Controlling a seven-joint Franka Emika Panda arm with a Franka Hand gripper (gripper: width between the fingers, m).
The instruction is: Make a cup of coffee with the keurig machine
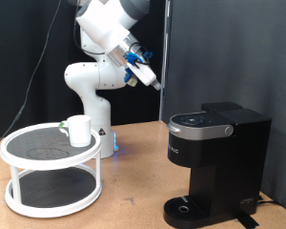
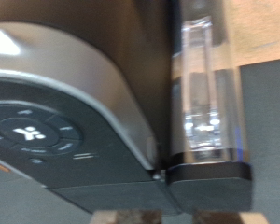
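The keurig machine stands on the table at the exterior view's right, with its lid down. The cup, a white mug, sits on the top tier of a white round stand at the exterior view's left. My gripper hangs in the air above and to the left of the machine, tilted down towards it, with nothing visible between its fingers. The wrist view shows the fingertips at its bottom edge. It shows the machine's rounded lid, its button panel and its clear water tank from close above.
The stand has two tiers, and the cup's handle is partly green. The arm's white base stands behind the stand. A black curtain closes off the back. The wooden table runs between stand and machine.
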